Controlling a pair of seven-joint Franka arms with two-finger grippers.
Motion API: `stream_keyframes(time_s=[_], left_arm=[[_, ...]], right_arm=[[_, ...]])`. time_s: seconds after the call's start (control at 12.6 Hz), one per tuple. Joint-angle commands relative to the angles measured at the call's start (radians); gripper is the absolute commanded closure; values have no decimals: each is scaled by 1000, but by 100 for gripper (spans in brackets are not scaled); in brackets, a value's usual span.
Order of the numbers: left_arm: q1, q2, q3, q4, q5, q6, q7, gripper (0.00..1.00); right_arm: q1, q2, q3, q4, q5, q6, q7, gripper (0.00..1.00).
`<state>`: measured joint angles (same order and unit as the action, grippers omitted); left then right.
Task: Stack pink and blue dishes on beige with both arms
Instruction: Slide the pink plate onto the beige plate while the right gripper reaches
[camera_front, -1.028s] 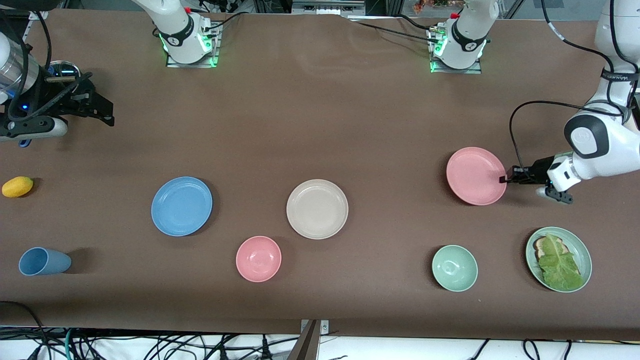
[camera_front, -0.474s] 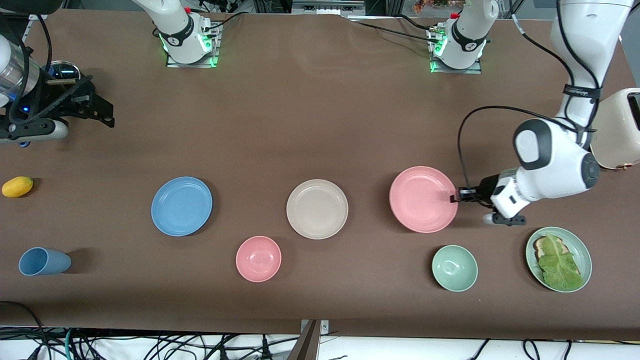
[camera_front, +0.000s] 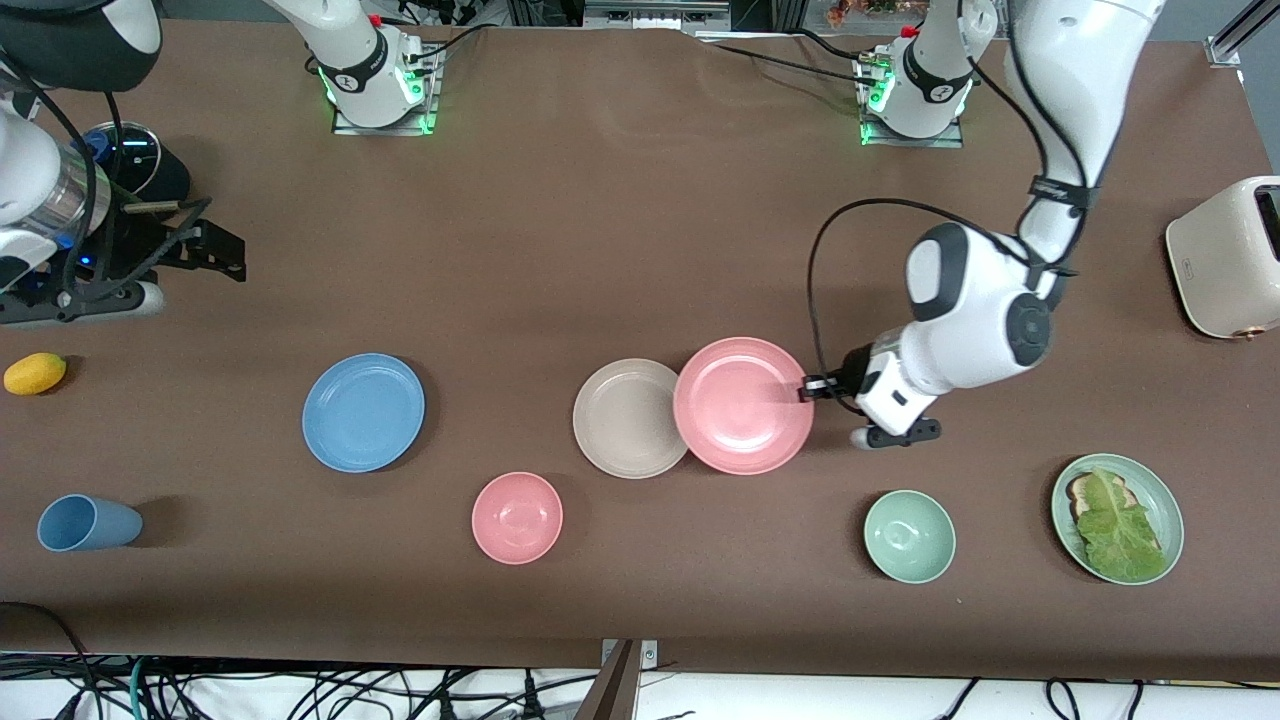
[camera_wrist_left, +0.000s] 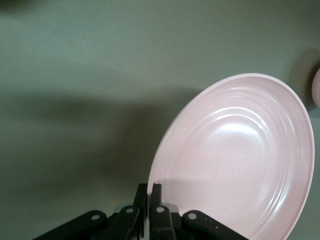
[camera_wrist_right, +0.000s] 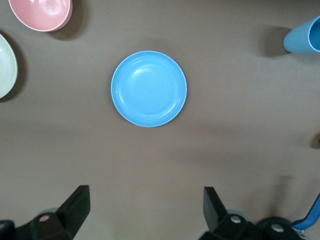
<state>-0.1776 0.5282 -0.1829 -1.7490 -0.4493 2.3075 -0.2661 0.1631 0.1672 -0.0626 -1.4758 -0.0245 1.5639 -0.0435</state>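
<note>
Left gripper (camera_front: 806, 388) is clamped on the rim of the pink plate (camera_front: 742, 405), at the edge toward the left arm's end of the surface (camera_front: 620, 230). In the left wrist view the two black fingers (camera_wrist_left: 149, 202) pinch the rim w/ no gap between them, and the pink plate is tilted. Pink plate is up off the surface, its rim overlapping the edge of the beige plate (camera_front: 625, 417) on the side toward the left arm's end; not centred over it. Beige plate lies flat mid-surface.

Right gripper (camera_front: 205, 250) hangs over the surface at the right arm's end, fingers spread wide, nothing between them. Right wrist view shows the two finger tips (camera_wrist_right: 75, 207) well apart w/ the blue plate (camera_wrist_right: 149, 88) below, out past the tips, not between them. Blue plate lies flat on the surface, well apart from the beige plate, toward the right arm's end.

Other stuff: pink bowl (camera_front: 517, 517) nearer the front camera than the beige plate, between it and the blue plate. Blue cup (camera_front: 85, 523) upright near the right arm's end, nearer the camera than a yellow fruit (camera_front: 35, 373). Green bowl (camera_front: 909, 536) and a green plate w/ lettuce on bread (camera_front: 1117, 518) sit toward the left arm's end, nearer the camera than the left gripper's spot. Cream toaster (camera_front: 1225, 255) at the left arm's end of the surface.
</note>
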Motion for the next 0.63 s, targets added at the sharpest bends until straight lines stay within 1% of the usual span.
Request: stream_keyframes(time_s=[0.0,0.16,0.32,0.4,0.55], left_arm=[[-100,62,22,55,-16,49,-96,100],[-146,97,23,94,24,58,-174,100],[-167,124,20,124,122,58,-222,100],[-178,133,20,132,148,58,-234,100],[-200,159,20,166,152,58,-269,100]], right_arm=[[-40,47,6,28,3,15,-45,0],[-47,89,6,28,5,56,-117,0],[-45,141,6,17,6,109,-119,0],[-45,167,6,14,6,136,-119,0],[-54,208,6,-24,6,209,-125,0]])
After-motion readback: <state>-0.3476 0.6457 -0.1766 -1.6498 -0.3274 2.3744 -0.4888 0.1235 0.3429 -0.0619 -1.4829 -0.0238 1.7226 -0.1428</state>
